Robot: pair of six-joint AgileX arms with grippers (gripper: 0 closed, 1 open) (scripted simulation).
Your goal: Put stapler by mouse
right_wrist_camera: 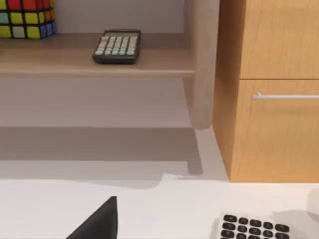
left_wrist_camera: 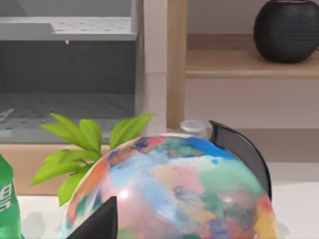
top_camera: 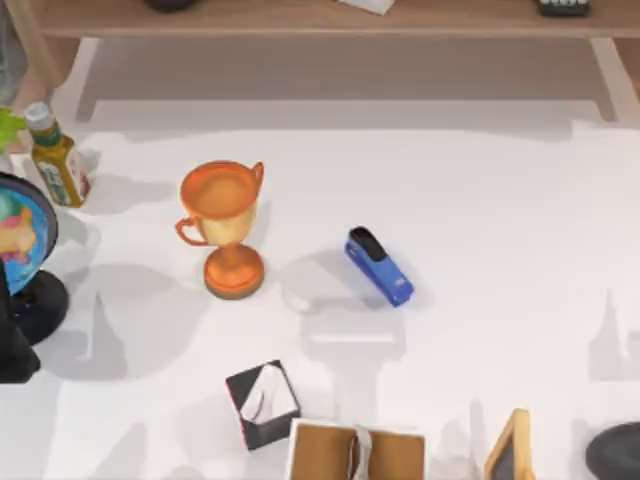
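Note:
The blue stapler [top_camera: 378, 267], black at its far end, lies flat on the white table near the middle, angled toward the lower right. The mouse [top_camera: 616, 452] is a dark rounded dome, cut off by the top view's lower right corner and well apart from the stapler. My left arm [top_camera: 12, 352] is parked at the left edge beside the globe [top_camera: 22, 232]. A black part of my left gripper [left_wrist_camera: 101, 223] shows close in front of the globe [left_wrist_camera: 174, 191]. A black part of my right gripper [right_wrist_camera: 101, 221] shows over bare table, facing the shelf.
An orange trophy [top_camera: 222, 225] stands left of the stapler. A bottle [top_camera: 55, 155] and a green plant [left_wrist_camera: 87, 144] are at the far left. A black-and-white box [top_camera: 262, 402], a cardboard box [top_camera: 355, 452] and a wooden frame [top_camera: 510, 448] line the front edge. A calculator [right_wrist_camera: 117, 46] rests on the shelf.

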